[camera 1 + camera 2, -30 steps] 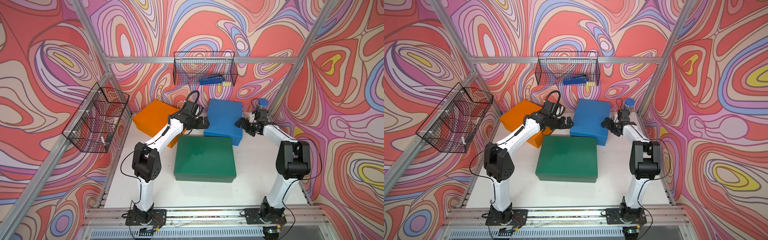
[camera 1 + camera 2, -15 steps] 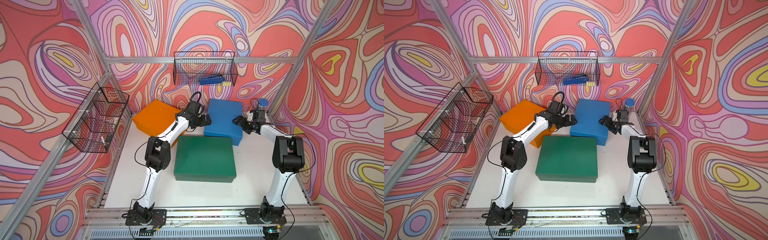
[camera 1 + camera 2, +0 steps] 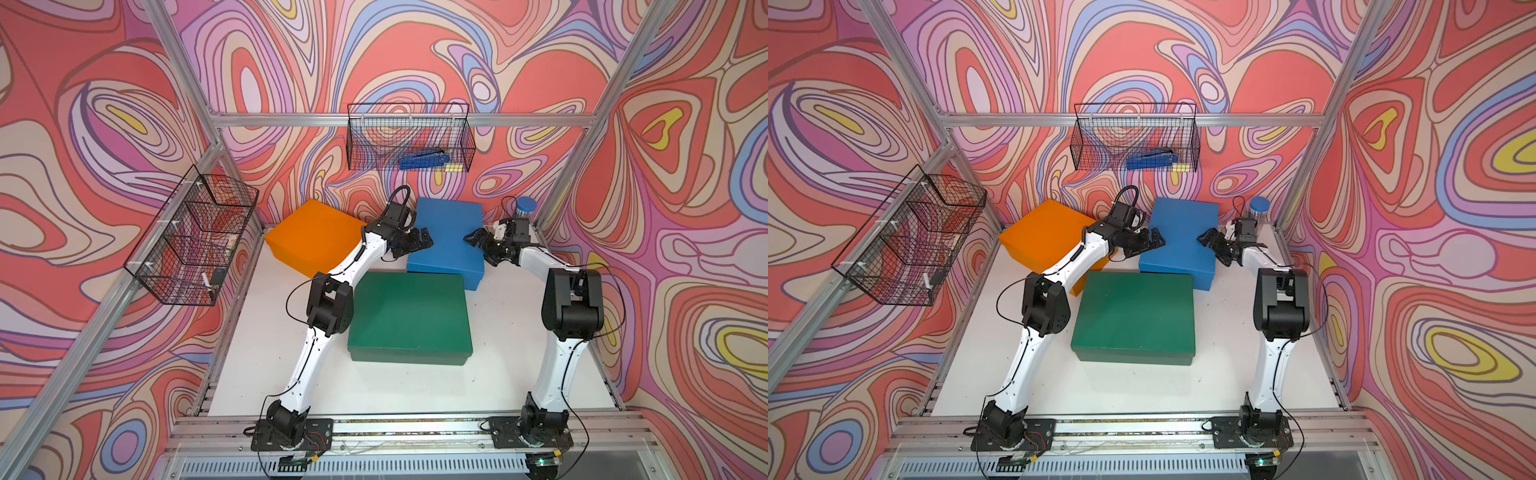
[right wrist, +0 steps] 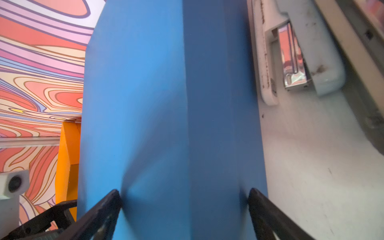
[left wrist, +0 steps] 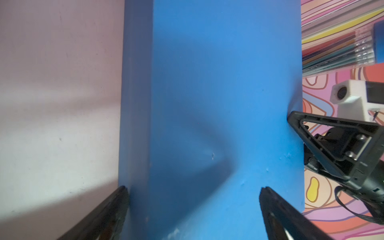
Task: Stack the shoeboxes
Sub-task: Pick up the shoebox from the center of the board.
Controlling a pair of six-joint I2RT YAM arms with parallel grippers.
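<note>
1. The white table (image 3: 415, 386) carries all three shoeboxes.
2. The green shoebox (image 3: 409, 311) lies flat just in front of the blue shoebox (image 3: 451, 230). Its far edge runs along the blue one's near end. Whether the two touch cannot be told.
3. The blue shoebox sits on the table toward the back, lid on, with a gripper at each long side.
4. The orange shoebox (image 3: 311, 239) lies to the left of the blue shoebox, turned at an angle and apart from it. The left arm (image 3: 332, 274) reaches across its near corner.
5. The left gripper (image 5: 193, 189) is at the blue shoebox's left long side, pointing across the lid. Its jaws are spread wide, one above the other: one lies over the lid and the other is up near the lid's left edge, well above the table.
6. The right gripper (image 4: 184, 191) faces it from the blue shoebox's right long side, jaws equally wide and stacked the same way, one over the lid and one by the side wall. In the left wrist view its upper jaw tip meets the lid's right edge.
7. A clear jar (image 3: 526, 205) with a blue cap stands near the blue shoebox's far right corner, apart from it.
</note>
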